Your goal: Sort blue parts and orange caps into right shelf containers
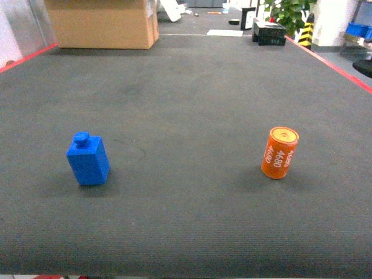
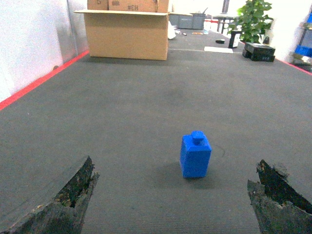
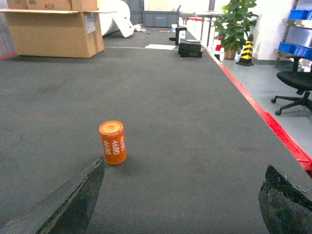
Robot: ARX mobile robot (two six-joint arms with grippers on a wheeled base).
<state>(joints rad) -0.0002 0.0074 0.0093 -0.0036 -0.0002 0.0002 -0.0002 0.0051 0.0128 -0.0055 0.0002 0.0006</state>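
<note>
One blue part and one orange cap stand on the dark mat, both free of your grippers.

On your left, the single blue part stands upright with its round knob on top; in the left wrist view it sits ahead of the left gripper, between the lines of the two jaws but beyond their tips, nearer the right-hand one, and those jaws are spread wide with nothing between them. On your right, the single orange cap, marked 4680, stands upright; in the right wrist view it lies just ahead of the right gripper, close beside its left-hand finger, and those jaws also stand wide apart. Several cardboard boxes sit far beyond both.
</note>
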